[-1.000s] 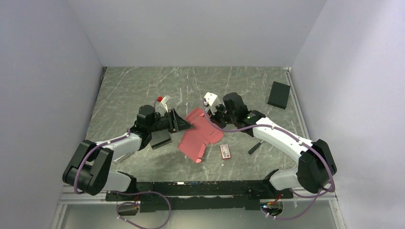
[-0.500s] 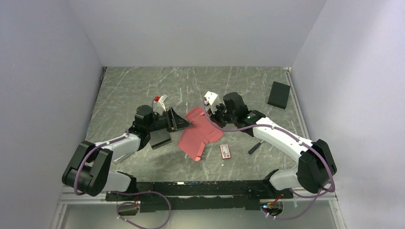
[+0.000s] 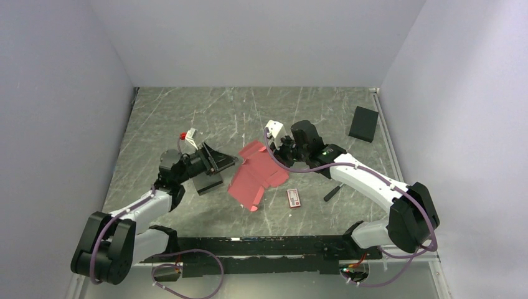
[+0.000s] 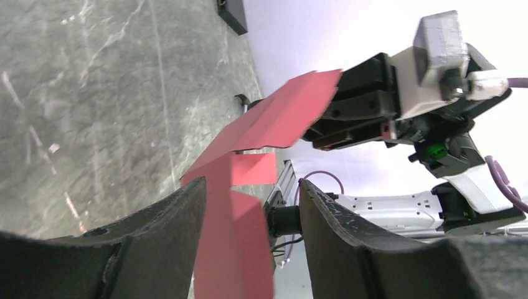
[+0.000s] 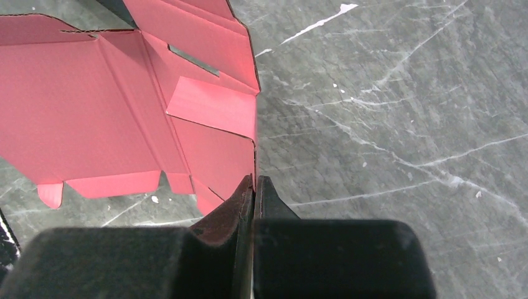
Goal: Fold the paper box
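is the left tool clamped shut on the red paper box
No, the left tool shows its fingers wide apart in its wrist view, not pressed onto the paper box.

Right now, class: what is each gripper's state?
Left gripper: open, gripping nothing.
Right gripper: closed, pinching an edge of the flat red-pink cardboard paper box.

I see a grey marbled table (image 3: 162, 118). A black box (image 3: 363, 123) lies near its far right corner. A red-and-white packet (image 3: 293, 198) sits nearer me, just beside a dark stick (image 3: 332, 192). A flat black piece (image 3: 208, 183) lies left of centre.
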`<state>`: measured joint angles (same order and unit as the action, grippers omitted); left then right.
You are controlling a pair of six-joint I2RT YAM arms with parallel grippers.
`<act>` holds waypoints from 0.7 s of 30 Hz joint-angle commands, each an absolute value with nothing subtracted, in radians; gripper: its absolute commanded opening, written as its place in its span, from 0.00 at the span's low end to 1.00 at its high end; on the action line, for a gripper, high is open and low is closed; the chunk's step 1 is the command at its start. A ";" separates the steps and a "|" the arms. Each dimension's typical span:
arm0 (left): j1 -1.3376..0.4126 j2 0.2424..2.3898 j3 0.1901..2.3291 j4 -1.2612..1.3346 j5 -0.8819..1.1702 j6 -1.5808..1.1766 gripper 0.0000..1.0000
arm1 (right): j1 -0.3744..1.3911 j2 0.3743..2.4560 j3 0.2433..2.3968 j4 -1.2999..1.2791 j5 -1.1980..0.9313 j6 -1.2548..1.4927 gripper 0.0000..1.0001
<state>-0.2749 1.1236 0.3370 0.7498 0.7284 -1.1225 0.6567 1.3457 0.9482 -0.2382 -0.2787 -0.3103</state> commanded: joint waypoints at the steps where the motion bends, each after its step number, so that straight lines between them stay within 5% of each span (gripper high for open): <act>1: -0.259 1.149 0.303 0.858 0.708 -1.161 0.60 | 0.658 1.310 0.968 -0.192 -0.319 -0.305 0.00; 12: -0.261 1.404 0.358 1.116 0.824 -1.214 0.47 | 0.657 1.319 0.969 -0.195 -0.327 -0.307 0.00; 21: -0.289 1.556 0.366 1.355 0.877 -1.307 0.46 | 0.657 1.331 0.972 -0.191 -0.306 -0.299 0.00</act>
